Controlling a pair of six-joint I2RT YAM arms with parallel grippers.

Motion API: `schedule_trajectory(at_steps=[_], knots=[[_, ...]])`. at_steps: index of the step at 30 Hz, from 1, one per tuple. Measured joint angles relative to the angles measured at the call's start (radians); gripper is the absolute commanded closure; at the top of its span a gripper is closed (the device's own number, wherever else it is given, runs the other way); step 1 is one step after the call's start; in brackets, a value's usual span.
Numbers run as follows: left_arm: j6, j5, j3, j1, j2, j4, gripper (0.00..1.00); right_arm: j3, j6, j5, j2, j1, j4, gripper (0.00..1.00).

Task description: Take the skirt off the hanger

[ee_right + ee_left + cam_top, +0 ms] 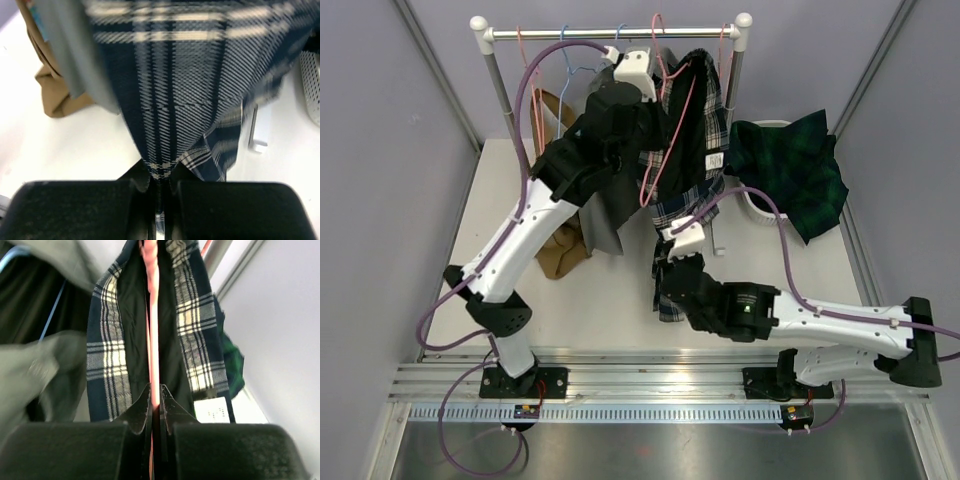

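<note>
A navy and white plaid skirt (692, 150) hangs from a pink wire hanger (668, 120) on the rail (610, 33). In the left wrist view the skirt (112, 350) flanks the pink hanger wire (152, 315). My left gripper (155, 399) is shut on that wire, high beside the skirt (655, 125). My right gripper (159, 181) is shut on the skirt's lower hem (175, 100), well above the table (670, 275). The skirt is stretched between the hanger and my right gripper.
A dark green plaid garment (792, 165) lies over a white basket (760, 210) at the right. Grey (605, 225) and tan (560, 250) garments hang at the left, with a blue hanger (570, 70). Rack posts (500, 90) stand at the back.
</note>
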Motion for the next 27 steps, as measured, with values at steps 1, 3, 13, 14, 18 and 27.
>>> schedule_trajectory(at_steps=[1, 3, 13, 14, 18, 27], knots=[[-0.008, 0.011, -0.04, 0.0, -0.035, -0.013, 1.0, 0.01, -0.026, 0.001, 0.027, 0.0, 0.005, 1.0], [-0.021, 0.019, -0.072, -0.009, -0.087, -0.05, 1.0, 0.041, -0.066, -0.007, 0.084, -0.013, 0.008, 1.0], [-0.161, 0.008, -0.002, -0.1, -0.291, -0.354, 1.0, 0.114, -0.169, -0.115, 0.163, -0.223, 0.069, 1.0], [-0.179, 0.01, -0.031, -0.1, -0.322, -0.383, 1.0, 0.127, -0.182, -0.126, 0.162, -0.244, 0.072, 1.0], [-0.228, -0.016, -0.082, -0.154, -0.367, -0.517, 1.0, 0.175, -0.221, -0.135, 0.148, -0.294, 0.068, 1.0], [-0.148, -0.149, -0.152, -0.237, -0.343, -0.485, 1.0, 0.041, -0.155, -0.23, -0.19, -0.297, -0.021, 1.0]])
